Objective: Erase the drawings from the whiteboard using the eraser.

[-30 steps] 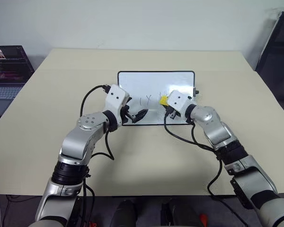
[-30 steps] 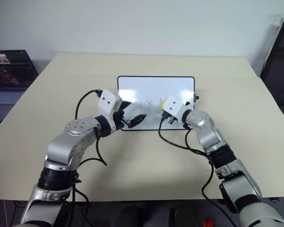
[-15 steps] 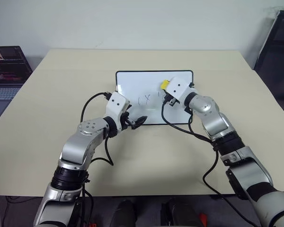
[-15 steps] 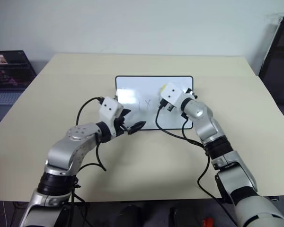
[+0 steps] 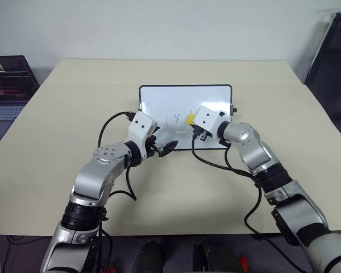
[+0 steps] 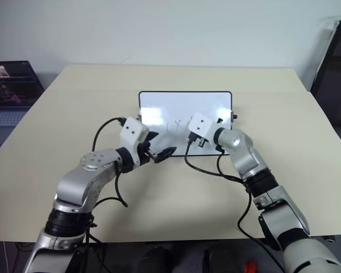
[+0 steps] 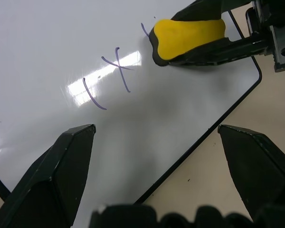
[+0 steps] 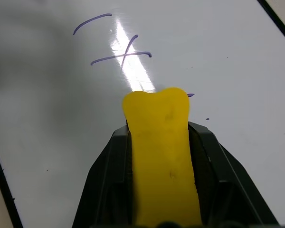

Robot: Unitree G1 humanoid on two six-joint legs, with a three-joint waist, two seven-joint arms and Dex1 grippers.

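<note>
The whiteboard [image 5: 176,98] lies flat on the middle of the beige table. The drawings [image 5: 174,120] are thin purple strokes, a curve and an X [image 7: 118,71]. A short trace of another stroke shows at the eraser's edge [image 8: 190,95]. My right gripper [image 5: 192,120] is shut on the yellow eraser [image 5: 190,118], whose tip rests on the board just right of the X [image 8: 121,52]. My left gripper [image 5: 166,147] hovers open over the board's near edge, left of the eraser, with nothing between its fingers [image 7: 66,161].
A laptop [image 5: 8,85] stands beyond the table's left edge and a black frame [image 5: 335,51] stands at the far right. Black cables hang from both wrists over the bare table [image 5: 176,193] in front of the board.
My right gripper carried the eraser to the far part of the board, then back toward me and a little left, beside the X. The left gripper stayed open and moved slightly toward me.
</note>
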